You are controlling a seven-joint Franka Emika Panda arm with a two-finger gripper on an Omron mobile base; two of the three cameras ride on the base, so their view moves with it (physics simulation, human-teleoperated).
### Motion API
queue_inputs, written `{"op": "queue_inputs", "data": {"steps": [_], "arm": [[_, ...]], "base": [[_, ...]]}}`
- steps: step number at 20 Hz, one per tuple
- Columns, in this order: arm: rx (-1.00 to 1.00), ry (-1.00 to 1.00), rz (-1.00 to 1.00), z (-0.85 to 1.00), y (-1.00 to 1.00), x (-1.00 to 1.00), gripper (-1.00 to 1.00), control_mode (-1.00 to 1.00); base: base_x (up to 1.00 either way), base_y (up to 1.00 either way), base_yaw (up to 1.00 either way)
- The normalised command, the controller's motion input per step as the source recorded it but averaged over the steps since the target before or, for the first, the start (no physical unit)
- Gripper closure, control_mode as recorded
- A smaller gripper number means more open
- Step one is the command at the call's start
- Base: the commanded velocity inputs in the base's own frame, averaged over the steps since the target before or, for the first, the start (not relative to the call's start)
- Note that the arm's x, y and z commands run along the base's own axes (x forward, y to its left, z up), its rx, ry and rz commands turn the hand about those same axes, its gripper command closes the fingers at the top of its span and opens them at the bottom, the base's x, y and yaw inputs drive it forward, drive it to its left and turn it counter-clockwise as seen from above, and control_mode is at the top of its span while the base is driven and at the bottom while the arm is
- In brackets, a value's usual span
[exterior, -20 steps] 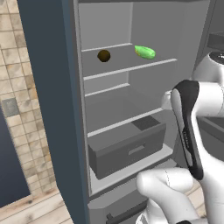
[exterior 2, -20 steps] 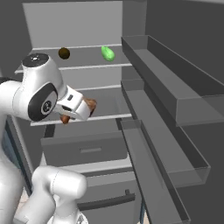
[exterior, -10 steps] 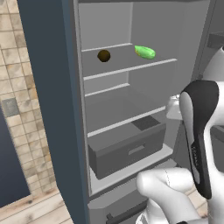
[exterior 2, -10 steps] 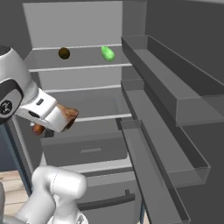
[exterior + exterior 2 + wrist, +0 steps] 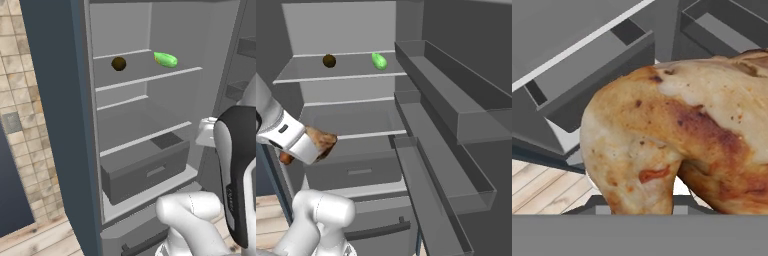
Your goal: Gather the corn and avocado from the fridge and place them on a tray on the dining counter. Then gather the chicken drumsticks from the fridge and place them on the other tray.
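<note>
Since a second ago, the arm is swinging back and down away from the fridge shelves, carrying its load from in front of the middle shelf toward the lower left of the right base view. Nearest the camera, the end effector (image 5: 318, 145) is clenching a browned chicken drumstick (image 5: 677, 145), which is crowding the hand view, its roasted skin mottled tan and dark brown. From the right base view the drumstick (image 5: 321, 142) is sticking out past the white wrist, hanging in front of the fridge (image 5: 55, 125) and clear of any shelf. Behind it, a grey drawer (image 5: 145, 167) is sitting pulled partway out at the bottom of the open compartment, below one bare shelf. Farther back and higher, the top shelf (image 5: 150, 77) is carrying a dark round avocado (image 5: 118, 63) toward the left and a green corn (image 5: 165, 59) toward the right, the two lying well apart. To the right, the open door's grey bins (image 5: 446, 95) are stepping down toward the camera. Wooden flooring (image 5: 45, 240) and a tiled wall (image 5: 22, 120) are showing left of the fridge.
</note>
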Motion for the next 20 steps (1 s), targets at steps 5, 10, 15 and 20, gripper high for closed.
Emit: {"op": "queue_inputs", "data": {"steps": [5, 10, 15, 20], "arm": [[0.00, -0.03, -0.01, 0.00, -0.03, -0.20, 1.00, -1.00], [0.00, -0.04, -0.02, -0.01, -0.02, -0.26, 1.00, 1.00], [0.00, 0.00, 0.00, 0.00, 0.00, 0.00, 1.00, 1.00], [0.00, 0.00, 0.00, 0.00, 0.00, 0.00, 1.00, 1.00]], "base": [[0.00, 0.00, 0.00], [-0.48, 0.00, -0.04], [-0.83, 0.00, -0.08], [-0.81, 0.20, -0.06]]}}
